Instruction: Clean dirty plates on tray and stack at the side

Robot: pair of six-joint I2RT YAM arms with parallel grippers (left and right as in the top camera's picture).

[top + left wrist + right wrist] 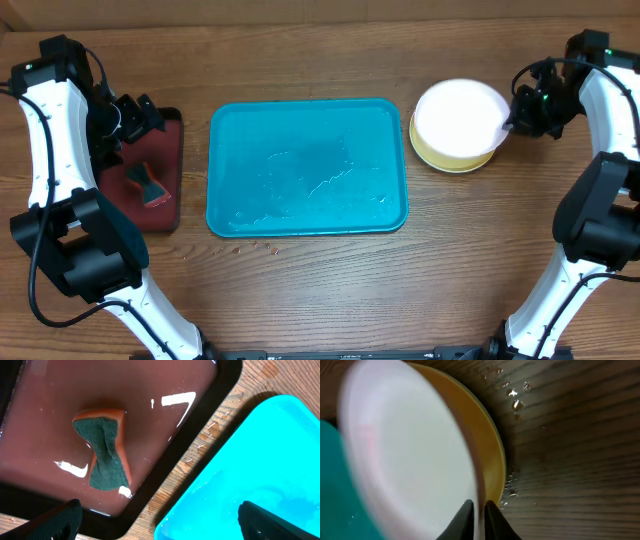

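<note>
**Overhead.** Shows the right pincer (508, 124) drawn narrow on the rim of the white plate (458, 116), which spreads away from the fingertips toward the table's middle. Finds the yellow-green plate (447, 160) under the white one, peeking out along its near edge, just beside the pincer. Cannot tell whether the white plate rests on it or hangs above it. Puts the turquoise tray (300, 125) beyond both plates from that pincer, flat on the wooden table (320, 300) and streaked with water. Catches the left pincer (135, 118) over the dark red tray (168, 215), with the sponge (148, 184) lying just past it, toward the robot's base.

**Left wrist.** Looks down between two dark fingertips (52, 520) spread wide, gripping nothing. Sets the sponge (105, 455), green face up with an orange edge, ahead of one fingertip on the wet floor of the dark red tray (45, 400). Puts a corner of the turquoise tray (250, 470) ahead of the other fingertip. Leaves a strip of bare table (200, 445) ahead of the gap, keeping the two trays apart.

**Right wrist.** Shows the fingertips (464, 519) close together, clamped on the thin rim of the white plate (405, 460), blurred and filling the view ahead to one side. Reveals the yellow-green plate (487, 450) beneath, curving out on the pincer's other side. Scatters water drops (515, 404) on the table (570, 460) farther ahead. Glimpses the turquoise tray (332, 490) past the white plate's far edge.
</note>
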